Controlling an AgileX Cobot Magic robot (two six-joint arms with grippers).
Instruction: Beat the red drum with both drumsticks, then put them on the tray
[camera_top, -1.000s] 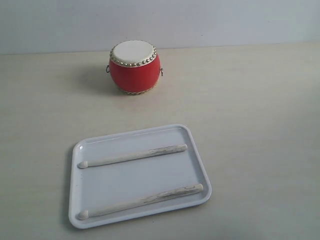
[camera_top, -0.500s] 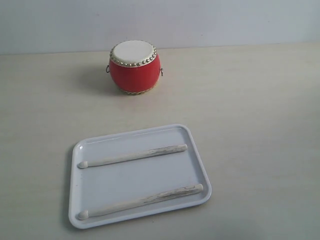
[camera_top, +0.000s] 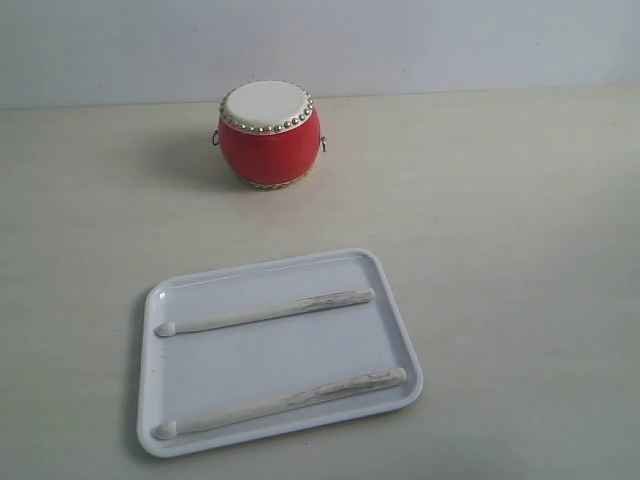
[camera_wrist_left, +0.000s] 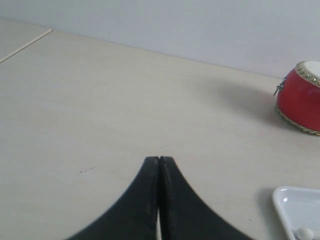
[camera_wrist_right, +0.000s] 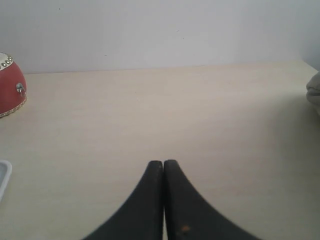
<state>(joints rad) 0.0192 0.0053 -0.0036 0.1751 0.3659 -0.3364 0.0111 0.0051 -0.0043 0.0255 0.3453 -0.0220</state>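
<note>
On the tray (camera_top: 395, 310) both drumsticks (camera_top: 265, 312) unmoved, arms clear, left gripper (camera_wrist_left: 159, 161) and right gripper (camera_wrist_right: 163, 165) jaws pressed together, empty — looks done or unstarted.

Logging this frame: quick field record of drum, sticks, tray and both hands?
red drum: upright on table, beyond the tray, untouched
drumsticks: both lying in tray, roughly parallel, far stick, near stick
tray: flat on table, nearer the exterior camera than the drum
left hand: shut, empty, over bare table
right hand: shut, empty, over bare table
</note>
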